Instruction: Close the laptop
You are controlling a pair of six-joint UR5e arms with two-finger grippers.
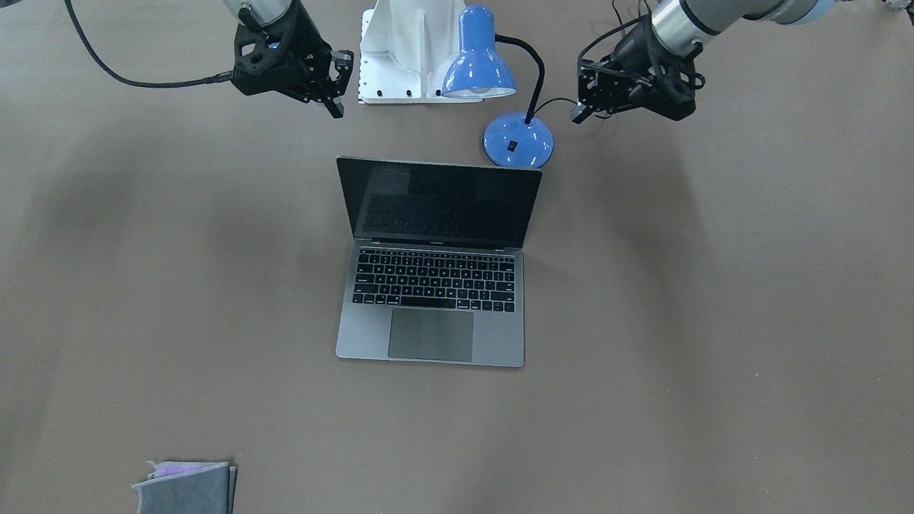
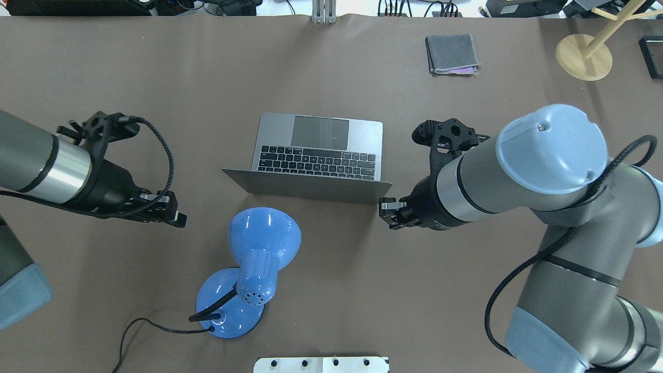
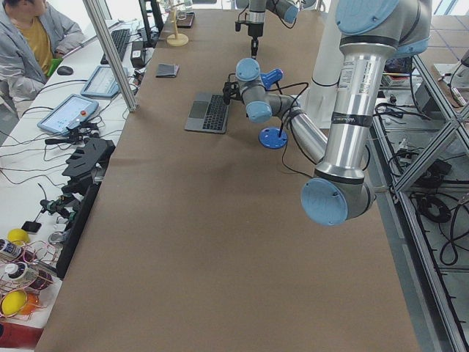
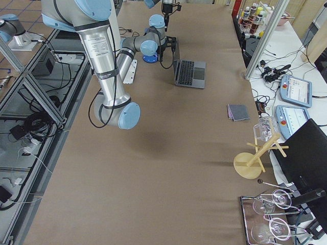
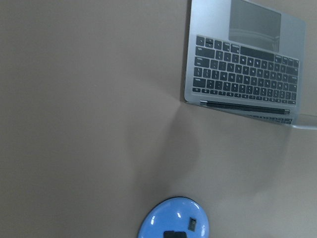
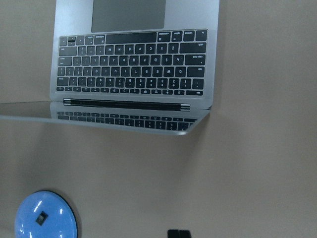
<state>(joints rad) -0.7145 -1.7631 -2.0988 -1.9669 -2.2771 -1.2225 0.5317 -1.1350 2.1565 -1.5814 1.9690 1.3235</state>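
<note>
The laptop point(image 1: 435, 335) lies open in the middle of the table, a grey metal body with a black keyboard and a dark screen leaning back towards the robot. It also shows in the overhead view point(image 2: 321, 155), the left wrist view point(image 5: 237, 54) and the right wrist view point(image 6: 133, 64). My left gripper point(image 2: 178, 217) hovers behind and to the left of the lid, shut and empty; it also shows in the front view point(image 1: 578, 114). My right gripper point(image 2: 386, 207) is shut and empty, close behind the lid's right corner, and shows in the front view too point(image 1: 335, 107).
A blue desk lamp point(image 2: 264, 238) stands just behind the laptop, between the grippers, with its cable trailing left. A folded grey cloth point(image 2: 451, 53) lies at the far side. A wooden stand point(image 2: 584, 57) is at the far right. A white base plate point(image 1: 400, 50) sits by the robot.
</note>
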